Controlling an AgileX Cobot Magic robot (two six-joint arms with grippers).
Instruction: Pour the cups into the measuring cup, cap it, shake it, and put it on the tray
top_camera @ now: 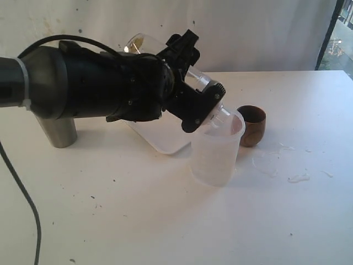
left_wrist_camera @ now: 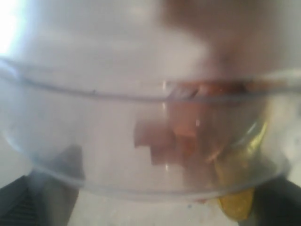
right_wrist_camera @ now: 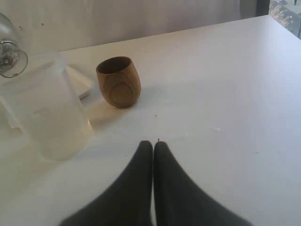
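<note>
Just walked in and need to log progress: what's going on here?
The left gripper is clamped on a clear container, tipped with its mouth over the frosted tub; brownish pieces show inside it. The wooden cup stands upright beside the tub, the steel tumbler is partly hidden by the left arm, and the white tray lies behind the tub. The right gripper is shut, holding nothing, low over the table.

Lab-type robotics test bench. Evidence: bare white table (top_camera: 165, 221), scuffed and speckled; plain white backdrop (top_camera: 265, 33) along its far edge; black robot arm (top_camera: 99, 83) and loose cable (top_camera: 22, 190) at the left edge; window (top_camera: 343, 33) beyond the far right corner.
</note>
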